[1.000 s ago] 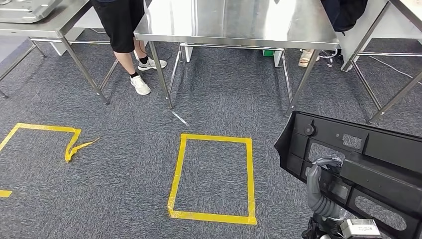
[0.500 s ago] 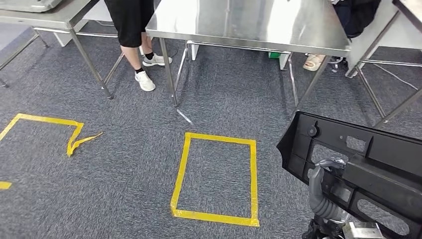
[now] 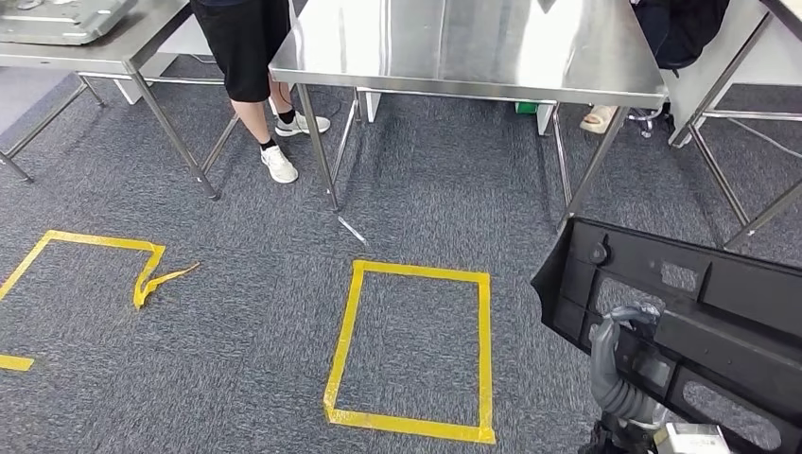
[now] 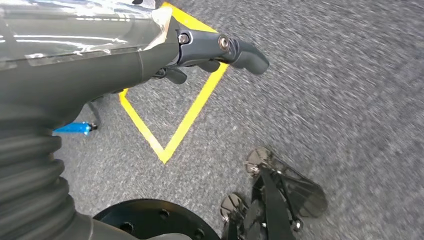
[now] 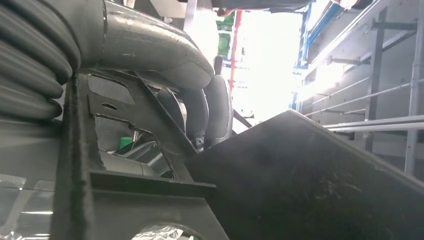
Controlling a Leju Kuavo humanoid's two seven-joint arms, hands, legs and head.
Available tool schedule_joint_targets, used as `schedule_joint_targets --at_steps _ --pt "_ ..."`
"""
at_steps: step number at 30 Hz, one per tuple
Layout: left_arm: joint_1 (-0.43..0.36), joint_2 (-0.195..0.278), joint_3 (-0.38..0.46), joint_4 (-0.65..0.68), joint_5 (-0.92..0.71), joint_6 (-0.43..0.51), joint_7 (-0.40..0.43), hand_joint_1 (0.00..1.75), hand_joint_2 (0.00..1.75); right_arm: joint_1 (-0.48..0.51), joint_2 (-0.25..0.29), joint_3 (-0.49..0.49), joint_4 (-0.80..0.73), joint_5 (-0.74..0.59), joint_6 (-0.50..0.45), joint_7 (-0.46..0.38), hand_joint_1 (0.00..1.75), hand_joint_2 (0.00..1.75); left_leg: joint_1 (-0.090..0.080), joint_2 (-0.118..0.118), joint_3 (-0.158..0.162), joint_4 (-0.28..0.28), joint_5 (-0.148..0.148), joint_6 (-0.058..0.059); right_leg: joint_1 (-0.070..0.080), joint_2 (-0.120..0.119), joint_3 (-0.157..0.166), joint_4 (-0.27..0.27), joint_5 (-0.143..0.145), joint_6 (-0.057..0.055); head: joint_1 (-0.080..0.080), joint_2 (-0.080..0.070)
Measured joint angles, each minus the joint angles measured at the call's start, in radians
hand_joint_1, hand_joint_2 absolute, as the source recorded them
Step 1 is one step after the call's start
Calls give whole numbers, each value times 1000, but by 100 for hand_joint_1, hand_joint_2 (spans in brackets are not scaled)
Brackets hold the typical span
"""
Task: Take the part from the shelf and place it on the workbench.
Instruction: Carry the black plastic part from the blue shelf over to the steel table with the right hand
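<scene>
A large black plastic part with several cut-outs fills the lower right of the head view, tilted. My right hand grips it from below, fingers hooked through one of its openings. In the right wrist view the dark fingers curl over a rib of the part. The steel workbench stands ahead, its top bare. My left hand hangs over the carpet and holds nothing, its fingers loosely extended.
A yellow tape square marks the carpet in front of the workbench. A person's legs stand at the workbench's left end. Another steel table stands to the left, and a third one's legs to the right. Loose yellow tape lies at left.
The whole picture has shifted a little as the camera moved; the workbench and tape square sit slightly differently in frame. The black part stays in my right hand.
</scene>
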Motion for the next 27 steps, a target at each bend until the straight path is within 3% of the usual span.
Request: schedule_joint_targets --at_steps 2,3,4,6,7,9,12,14,17,19,20,21,22,23,24,25,26,27 --pt "1 0 1 0 1 0 0 0 175 0 0 0 0 0 0 0 175 175 0 3 -92 132 -29 -3 4 0 13 0 -14 -6 -1 0" --pt "2 0 2 0 3 0 0 0 175 1 0 0 0 0 0 0 175 175 0 3 -120 154 -17 -1 5 0 21 0 -22 -6 -1 0" --pt "3 0 3 0 4 0 1 0 175 1 0 0 0 0 0 0 175 175 -1 3 -129 139 15 3 7 2 33 0 -31 -6 -1 0" --pt "3 2 5 0 6 0 1 0 175 1 1 0 0 0 0 0 175 175 -6 4 -93 16 107 19 8 3 57 -1 -53 -3 -1 0" --pt "3 3 7 0 6 0 1 0 175 0 1 0 0 0 0 0 175 175 -10 6 -65 -47 133 28 10 3 66 -3 -63 1 0 0" --pt "0 4 9 -1 6 1 1 0 175 -2 1 1 -1 0 0 0 175 175 -21 9 -31 -113 138 41 11 3 81 -9 -76 14 1 0" --pt "1 4 10 -1 8 3 1 0 175 -5 1 1 -2 0 -1 0 175 175 -24 4 1 -141 118 55 12 2 102 1 -67 38 0 0" --pt "2 4 11 -1 8 3 1 0 175 -9 0 2 -2 0 -2 0 175 175 -21 0 38 -155 107 63 12 3 67 73 -69 43 2 0" --pt "0 3 12 -1 9 3 2 0 175 -11 -1 2 -2 -2 -3 0 175 175 -20 -6 70 -159 79 69 11 4 -69 235 -122 33 5 0" --pt "3 3 13 -1 9 3 2 0 175 -8 -2 2 -1 -2 -3 0 175 175 -20 -10 99 -159 54 67 8 4 -125 241 -156 35 5 0" --pt "4 3 14 -1 9 3 3 0 175 -8 -2 2 -1 -2 -4 0 175 175 -19 -12 118 -159 40 64 4 4 -132 203 -146 46 6 0" --pt "4 3 14 -1 9 3 4 0 175 -7 -2 2 -1 -2 -5 0 175 175 -18 -14 133 -159 24 60 -1 3 -130 151 -108 62 6 0" --pt "5 4 15 -1 9 3 4 0 175 -4 -2 2 -1 -2 -6 0 175 175 -18 -15 151 -157 8 55 -5 0 -125 103 -50 80 7 0" --pt "5 4 15 -2 10 3 5 0 175 -2 -2 3 0 -2 -7 1 175 175 -19 -16 161 -156 -7 49 -4 -2 -117 67 -2 84 8 0" --pt "4 5 15 -2 10 4 6 0 175 2 -2 3 -1 -3 -9 1 175 175 -19 -15 167 -155 -20 43 -1 -2 -109 50 36 79 6 0" --pt "3 6 16 -2 10 4 7 0 175 5 -2 3 -3 -3 -10 1 175 175 -18 -15 176 -154 -29 38 3 -2 -105 46 49 64 6 0" --pt "1 5 16 -2 10 5 8 0 175 5 -2 3 -6 -3 -12 1 175 175 -17 -13 178 -151 -33 33 6 2 -98 45 43 44 4 0" --pt "-1 5 16 -2 10 5 8 0 175 6 -2 2 -9 -3 -14 1 175 175 -14 -11 176 -139 -29 29 5 5 -90 42 40 32 3 0"
